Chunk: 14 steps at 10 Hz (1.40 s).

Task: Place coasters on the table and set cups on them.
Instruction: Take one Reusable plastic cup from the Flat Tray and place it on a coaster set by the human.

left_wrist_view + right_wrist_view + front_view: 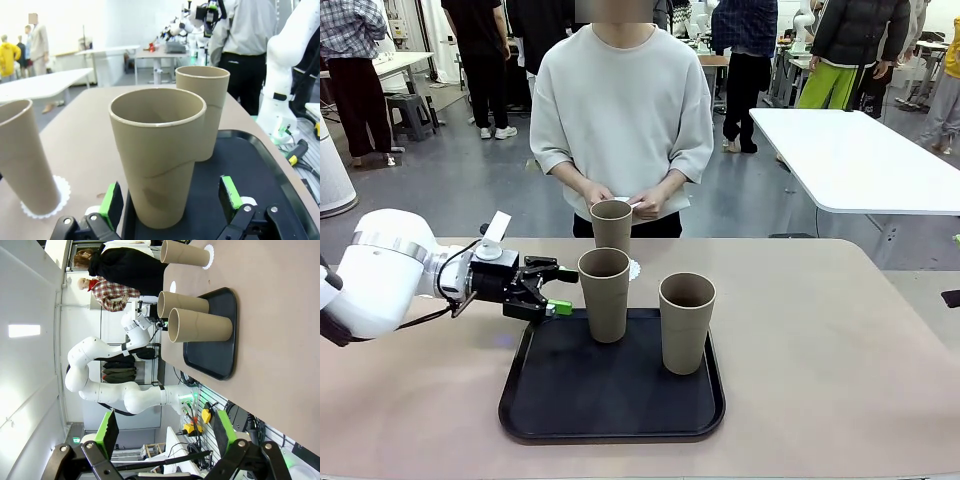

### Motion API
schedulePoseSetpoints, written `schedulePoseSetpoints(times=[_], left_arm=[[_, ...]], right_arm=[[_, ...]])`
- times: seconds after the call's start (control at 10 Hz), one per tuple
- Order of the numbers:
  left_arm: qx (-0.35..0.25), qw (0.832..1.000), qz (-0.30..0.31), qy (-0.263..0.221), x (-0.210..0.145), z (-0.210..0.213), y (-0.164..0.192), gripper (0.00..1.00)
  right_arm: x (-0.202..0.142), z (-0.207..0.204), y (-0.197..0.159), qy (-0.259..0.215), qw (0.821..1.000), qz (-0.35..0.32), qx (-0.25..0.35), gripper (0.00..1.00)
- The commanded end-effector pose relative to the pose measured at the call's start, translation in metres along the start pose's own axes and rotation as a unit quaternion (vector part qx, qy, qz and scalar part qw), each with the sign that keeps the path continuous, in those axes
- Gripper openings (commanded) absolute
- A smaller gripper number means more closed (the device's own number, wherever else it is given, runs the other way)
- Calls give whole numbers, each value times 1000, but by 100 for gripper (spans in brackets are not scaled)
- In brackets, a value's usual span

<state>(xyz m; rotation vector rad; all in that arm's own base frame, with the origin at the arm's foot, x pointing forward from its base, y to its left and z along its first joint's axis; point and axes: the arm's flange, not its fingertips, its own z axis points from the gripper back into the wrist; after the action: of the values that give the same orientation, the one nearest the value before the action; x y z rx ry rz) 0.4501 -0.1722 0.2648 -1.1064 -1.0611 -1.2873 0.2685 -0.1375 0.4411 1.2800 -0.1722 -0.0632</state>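
The left arm extended low over the beige table from the left, its wrist roughly level. The left fingers pointed sideways at the middle cup. In the left wrist view the left fingers stood spread wide, one green pad on either side of the middle cup's lower half. There was a gap at each pad, so they gripped nothing. The right fingers were held well off from the things and also gaped wide with nothing between them. Their view was rolled sideways along the table toward the tray.

The black rounded-square tray carried two tan tumblers. The middle cup stood midway along its back edge and the right-hand cup nearer its right edge, apart from each other. The rear cup stood on the table just behind the tray, on a white lacy coaster whose scalloped edge showed beside its base. All three stood upright, their darker insides empty.

The person's hands were held together just above the rear cup's rim, with something thin and white between them. What it was could not be told.
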Motion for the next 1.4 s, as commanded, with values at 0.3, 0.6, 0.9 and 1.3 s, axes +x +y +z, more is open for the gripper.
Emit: schedulePoseSetpoints(times=[0.3, 0.6, 0.9, 1.3], left_arm=[[-8, 999, -14, -29, -9, -15, 4, 100], [1, 1000, -18, -14, -11, -31, 8, 100], [7, 1000, -18, 1, -12, -37, 14, 100], [-4, 1000, -24, 11, -11, -50, 13, 100]], right_arm=[[1, 0, 0, -2, 1000, 0, 4, 100], [1, 0, 0, -2, 1000, 0, 4, 100], [1, 0, 0, -2, 1000, 0, 4, 100], [1, 0, 0, -2, 1000, 0, 4, 100]])
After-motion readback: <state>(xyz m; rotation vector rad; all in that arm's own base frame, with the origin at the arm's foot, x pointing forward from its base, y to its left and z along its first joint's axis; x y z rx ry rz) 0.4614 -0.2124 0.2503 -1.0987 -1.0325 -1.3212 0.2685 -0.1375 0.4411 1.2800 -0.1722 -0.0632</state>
